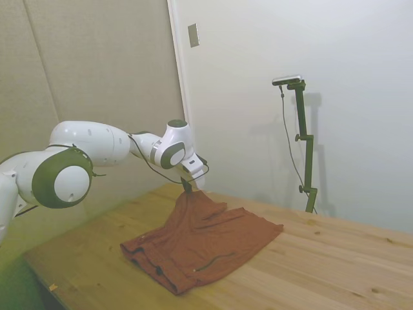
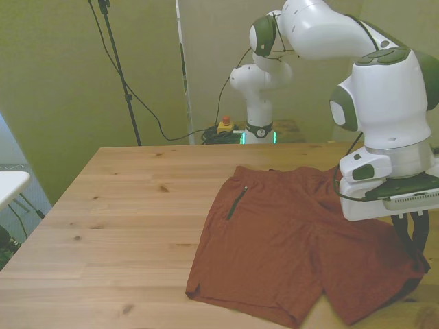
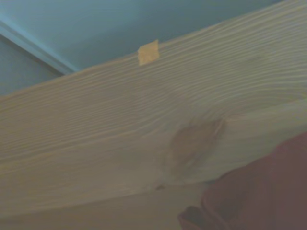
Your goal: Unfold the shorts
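Observation:
The rust-red shorts (image 1: 206,242) lie spread on the wooden table (image 1: 335,258), with a dark zip pocket showing on the cloth. One corner of them rises in a peak to my gripper (image 1: 188,188), which is shut on it just above the table. In the front view the shorts (image 2: 288,240) cover the table's near right part, and my gripper (image 2: 417,236) pinches their edge at the front view's right. The wrist view shows bare wood and a blurred fold of the shorts (image 3: 264,191).
A small yellow tape square (image 3: 148,51) sits at the table's edge. Bare wood (image 2: 123,205) fills the front view's left half of the table. A dark pole with cables (image 2: 120,68) stands behind the table, and a white surface (image 2: 10,181) sits off its left side.

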You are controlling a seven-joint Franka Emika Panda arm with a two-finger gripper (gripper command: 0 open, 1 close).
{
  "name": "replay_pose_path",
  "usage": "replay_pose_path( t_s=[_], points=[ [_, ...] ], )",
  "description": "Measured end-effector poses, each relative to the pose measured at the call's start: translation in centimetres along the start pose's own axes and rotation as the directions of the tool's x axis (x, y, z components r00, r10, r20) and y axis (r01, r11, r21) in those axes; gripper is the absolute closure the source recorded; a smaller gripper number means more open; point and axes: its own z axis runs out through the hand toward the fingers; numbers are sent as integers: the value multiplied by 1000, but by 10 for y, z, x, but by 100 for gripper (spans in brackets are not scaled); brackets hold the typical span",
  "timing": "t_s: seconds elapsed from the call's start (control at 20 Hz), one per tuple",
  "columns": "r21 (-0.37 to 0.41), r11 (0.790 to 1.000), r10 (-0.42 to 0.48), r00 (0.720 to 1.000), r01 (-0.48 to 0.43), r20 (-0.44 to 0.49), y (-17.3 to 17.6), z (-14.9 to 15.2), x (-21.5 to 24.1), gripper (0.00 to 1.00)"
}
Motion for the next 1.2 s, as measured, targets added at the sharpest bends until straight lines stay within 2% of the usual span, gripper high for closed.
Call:
replay_pose_path(
  t_s=[0.25, 0.3, 0.8, 1.2],
  points=[
    [-14, 999, -38, 999, 38, 27, -7, 17, -30, 100],
    [-18, 999, -46, 999, 47, 28, -8, 20, -34, 0],
    [-35, 996, -84, 995, 86, 59, -10, 40, -65, 0],
    [-31, 996, -80, 996, 81, 44, -5, 31, -57, 0]
  ],
)
